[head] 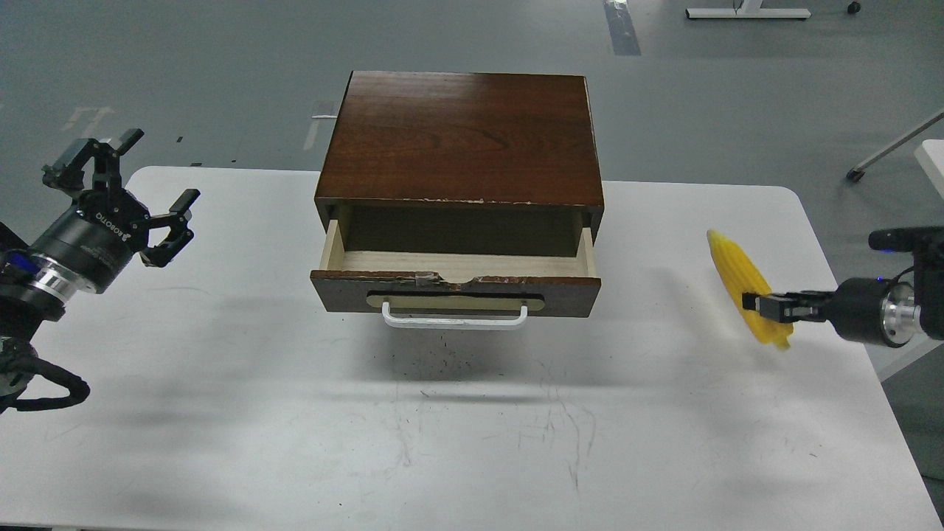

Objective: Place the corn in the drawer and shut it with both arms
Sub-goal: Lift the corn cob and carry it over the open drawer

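Note:
The yellow corn hangs tilted above the right side of the white table, tip pointing up and to the back. My right gripper comes in from the right and is shut on the corn near its stubby lower end. The drawer stands pulled open at the table's middle; its dark front has a chipped top edge and a white bar handle, and the pale wood inside shows nothing in it. My left gripper is open and empty, held above the table's far left edge, well away from the drawer.
The dark brown cabinet that holds the drawer stands at the back middle of the table. The table's right edge lies just under my right wrist. Grey floor and a white stand base lie beyond.

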### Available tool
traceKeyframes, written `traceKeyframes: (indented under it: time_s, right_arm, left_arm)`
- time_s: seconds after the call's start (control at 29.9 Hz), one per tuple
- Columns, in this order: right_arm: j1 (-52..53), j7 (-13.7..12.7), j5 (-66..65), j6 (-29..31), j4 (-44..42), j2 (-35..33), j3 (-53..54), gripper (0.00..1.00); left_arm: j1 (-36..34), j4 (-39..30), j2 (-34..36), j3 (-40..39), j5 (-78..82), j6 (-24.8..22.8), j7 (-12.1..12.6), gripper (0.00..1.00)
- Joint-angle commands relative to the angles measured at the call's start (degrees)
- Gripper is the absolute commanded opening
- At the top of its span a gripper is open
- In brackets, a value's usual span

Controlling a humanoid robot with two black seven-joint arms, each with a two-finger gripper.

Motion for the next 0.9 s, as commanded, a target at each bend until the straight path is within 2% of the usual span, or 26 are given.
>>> traceKeyframes:
  time_s: [0.0, 0.13, 0.23, 0.43, 0.5, 0.7, 0.87]
  right_arm:
    - [9.92, 0.00, -0.02, 0.55, 5.30, -4.09, -0.12, 0.20]
    - [20.32, 0.00, -0.28, 2.21, 7.69, -3.84, -2.13, 0.20]
    - [26.82, 0.00, -0.28, 3.45, 8.13, -1.13, -5.03, 0.20]
    - [41.59, 0.00, 0.16, 3.54, 8.04, 10.73, -17.07, 0.20]
    - [45.54, 0.00, 0.07, 3.54, 8.04, 17.22, -20.05, 0.20]
    - [51.00, 0.00, -1.15, 3.19, 8.39, 28.30, -24.28, 0.20]
    - [52.15, 0.00, -2.30, 3.01, 8.57, 34.81, -25.86, 0.20]
  left_arm:
    - [-0.09, -0.87, 0.12, -0.05, 0.00, 0.00, 0.00, 0.98]
    - [-0.18, -1.49, 0.12, -0.05, 0.00, 0.00, 0.00, 0.98]
    - [-0.18, -1.58, 0.29, -0.05, 0.00, 0.00, 0.00, 0.98]
    - [-0.18, -2.46, 1.26, -1.19, 0.00, 0.00, 0.00, 0.98]
    - [-0.18, -3.24, 2.14, -1.45, 0.00, 0.00, 0.00, 0.98]
    - [-0.09, -3.42, 2.40, -1.45, 0.00, 0.00, 0.00, 0.98]
    - [-0.09, -3.42, 2.32, -1.45, 0.00, 0.00, 0.00, 0.98]
